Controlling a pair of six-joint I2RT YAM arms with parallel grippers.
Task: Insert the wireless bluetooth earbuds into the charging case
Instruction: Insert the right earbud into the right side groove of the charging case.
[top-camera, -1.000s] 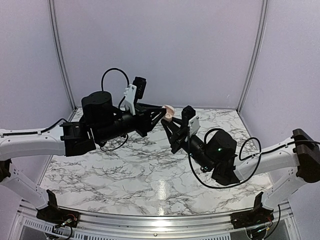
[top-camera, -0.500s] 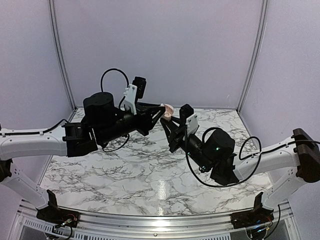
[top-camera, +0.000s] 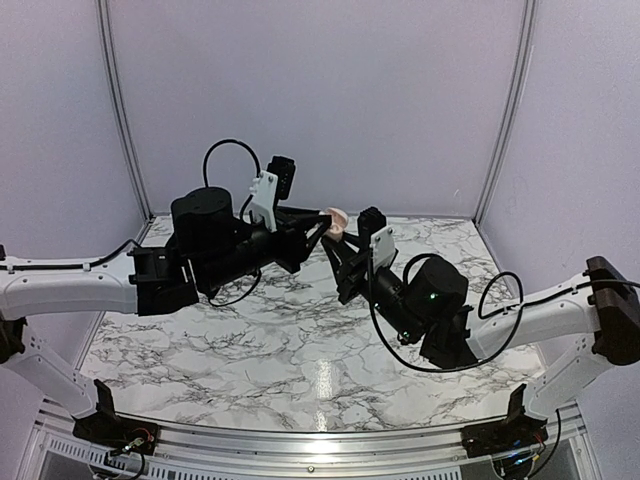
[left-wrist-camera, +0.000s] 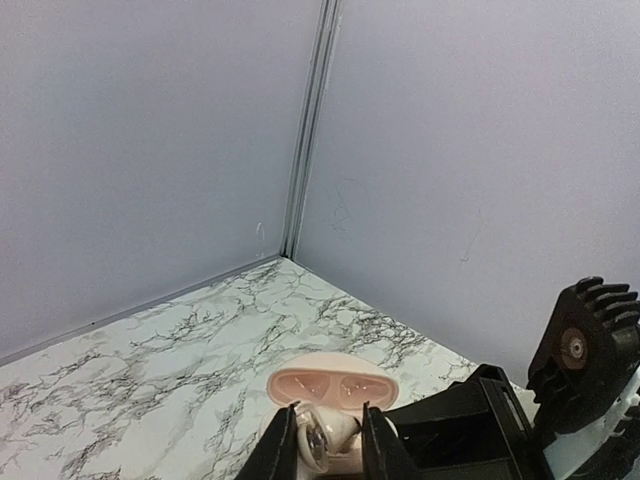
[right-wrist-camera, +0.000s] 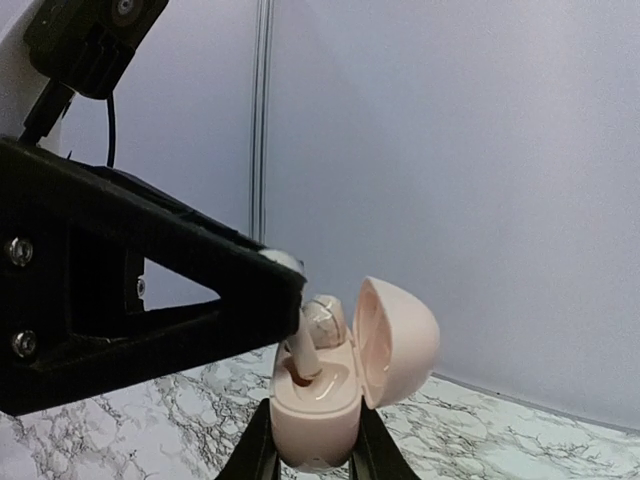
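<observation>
The right gripper is clamping the charging case upright between its jaws, lid standing open; the left gripper is part open around an earbud, stem pointing down into the case.

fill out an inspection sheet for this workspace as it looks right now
surface: white marble-pattern table, glare patch near the front
job's things: charging case held above the table, lid open; one pale earbud at its open mouth; a second earbud cannot be confirmed
clutter: nothing seen
tools: left tool part open around the earbud; right tool shut on the charging case body
cables: black cable loops above the left arm; another black cable hangs beside the right arm
surroundings: plain pale walls with metal corner strips
</observation>
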